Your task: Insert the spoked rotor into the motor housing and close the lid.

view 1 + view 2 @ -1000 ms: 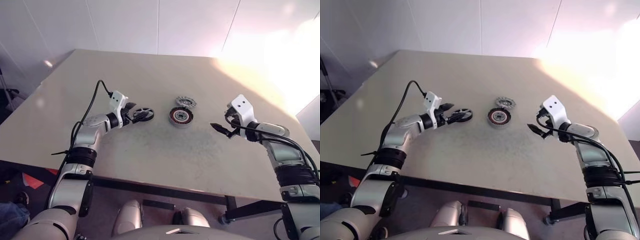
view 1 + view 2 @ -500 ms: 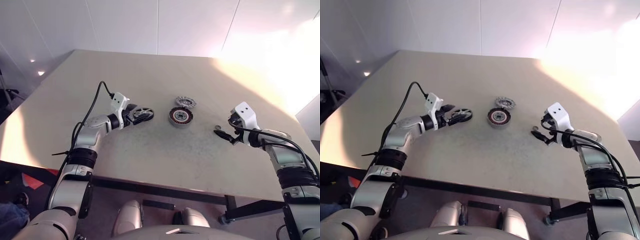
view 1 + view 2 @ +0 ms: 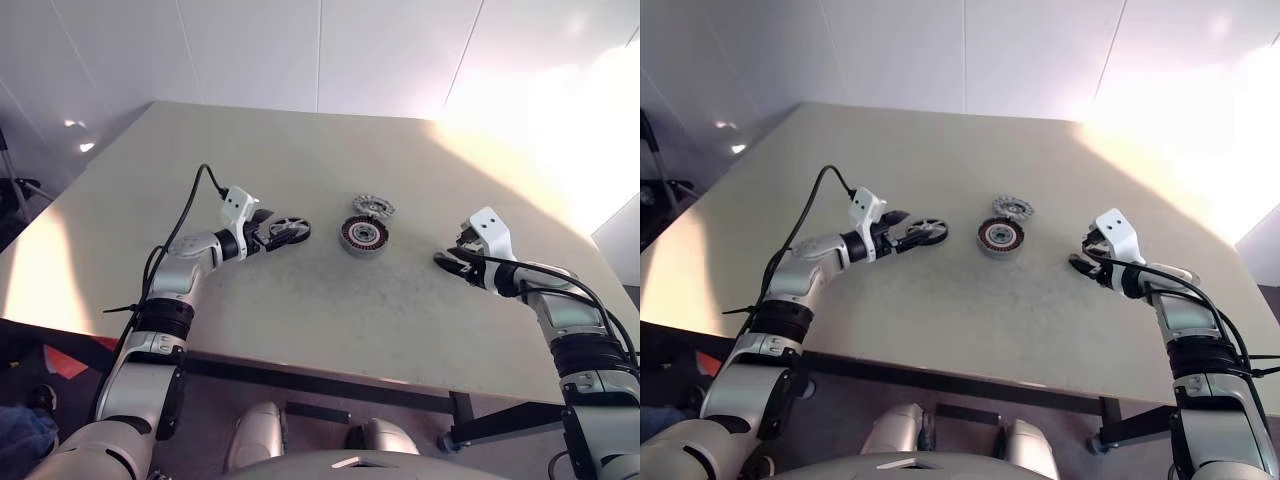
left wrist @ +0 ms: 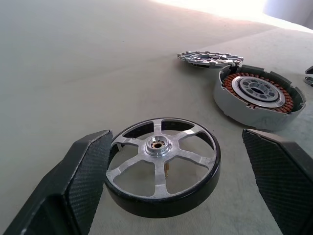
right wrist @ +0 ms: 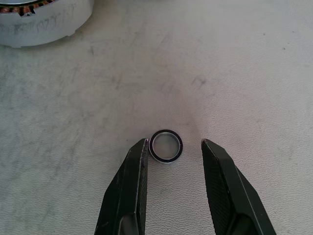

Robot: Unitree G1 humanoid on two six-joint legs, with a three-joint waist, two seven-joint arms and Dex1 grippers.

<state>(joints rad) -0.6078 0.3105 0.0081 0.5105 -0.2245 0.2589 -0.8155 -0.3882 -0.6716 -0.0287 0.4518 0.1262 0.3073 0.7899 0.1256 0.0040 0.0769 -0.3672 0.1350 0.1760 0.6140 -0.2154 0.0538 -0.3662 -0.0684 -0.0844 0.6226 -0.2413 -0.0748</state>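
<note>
No writing or labels can be read on any part. On the beige surface (image 3: 330,300) lie one rotor (image 4: 161,172), one housing (image 4: 258,97), one lid (image 4: 210,58) and one small ring (image 5: 166,146). The rotor lies flat between the wide-spread fingers of the left gripper (image 3: 281,233), left of the housing. The lid leans on the housing's far rim. The right gripper (image 5: 171,149), partly open, straddles the ring with one finger touching it.

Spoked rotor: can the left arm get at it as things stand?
Probably yes. The spoked rotor lies flat on the table between the open jaws of the left gripper, with nothing in between. The motor housing stands apart from it.
</note>
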